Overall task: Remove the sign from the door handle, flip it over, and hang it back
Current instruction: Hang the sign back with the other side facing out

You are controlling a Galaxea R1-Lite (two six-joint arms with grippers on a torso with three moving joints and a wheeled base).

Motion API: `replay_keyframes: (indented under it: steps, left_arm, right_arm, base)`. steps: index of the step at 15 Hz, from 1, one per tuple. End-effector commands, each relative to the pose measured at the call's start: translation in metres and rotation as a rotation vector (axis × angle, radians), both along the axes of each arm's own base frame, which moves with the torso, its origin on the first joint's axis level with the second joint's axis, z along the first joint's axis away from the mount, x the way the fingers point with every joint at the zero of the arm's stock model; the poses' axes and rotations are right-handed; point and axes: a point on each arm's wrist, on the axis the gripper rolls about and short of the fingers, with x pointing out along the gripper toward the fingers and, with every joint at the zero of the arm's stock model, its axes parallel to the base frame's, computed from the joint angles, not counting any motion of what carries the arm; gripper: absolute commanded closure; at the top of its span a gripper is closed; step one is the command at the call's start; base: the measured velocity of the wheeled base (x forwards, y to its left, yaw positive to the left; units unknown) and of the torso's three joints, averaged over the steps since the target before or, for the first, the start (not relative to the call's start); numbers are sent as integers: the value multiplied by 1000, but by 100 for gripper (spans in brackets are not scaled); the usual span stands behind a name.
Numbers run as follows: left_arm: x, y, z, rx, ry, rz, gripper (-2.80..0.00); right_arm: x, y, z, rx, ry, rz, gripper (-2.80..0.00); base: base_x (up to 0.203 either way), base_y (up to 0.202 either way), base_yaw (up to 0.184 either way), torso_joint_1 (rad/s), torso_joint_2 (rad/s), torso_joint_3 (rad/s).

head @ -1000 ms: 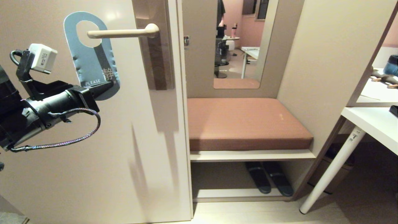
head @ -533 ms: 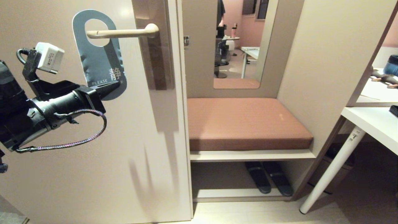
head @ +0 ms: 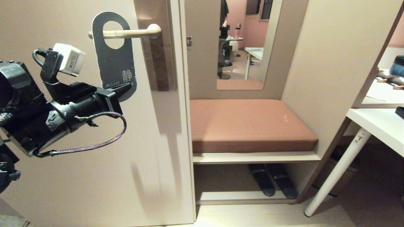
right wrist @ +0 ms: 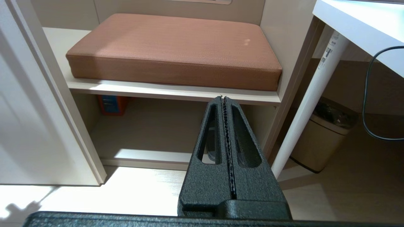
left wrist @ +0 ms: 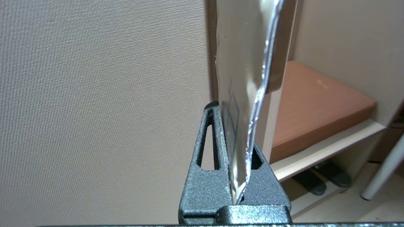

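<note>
Warm, even indoor light from above; soft shadows streak the door point(head: 79, 176). Glare runs along the sign point(left wrist: 249, 94) edge; sunlit floor point(right wrist: 94, 195) overexposed. Head view bows at edges.

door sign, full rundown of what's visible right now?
The sign is a flat, thin oblong hanger with rounded ends and a round hole near the top. Its dark blue-grey face shows pale "PLEASE" and a Chinese character near the lower end. It looks like glossy, slightly wavy card or plastic. The door handle passes through the hole, well along the lever. It hangs near upright, slightly tilted. The left claw, shut, pinches its lower end.
</note>
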Motion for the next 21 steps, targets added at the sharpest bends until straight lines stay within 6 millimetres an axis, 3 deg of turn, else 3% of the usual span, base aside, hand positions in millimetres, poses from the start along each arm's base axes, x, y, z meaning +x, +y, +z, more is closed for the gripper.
replay_keyframes:
  steps: [1, 7, 21]
  left_arm:
    - [0, -7, 0, 14, -11, 17, 0]
    - [2, -28, -7, 16, 20, 124, 0]
    - [4, -49, -6, 7, 14, 54, 0]
  right_arm:
    - [0, 0, 0, 0, -1, 1, 0]
    - [0, 0, 0, 0, -1, 1, 0]
    - [0, 0, 0, 0, -1, 1, 0]
  base:
    - [0, 0, 0, 0, 0, 0]
    - [0, 0, 0, 0, 0, 0]
    - [0, 0, 0, 0, 0, 0]
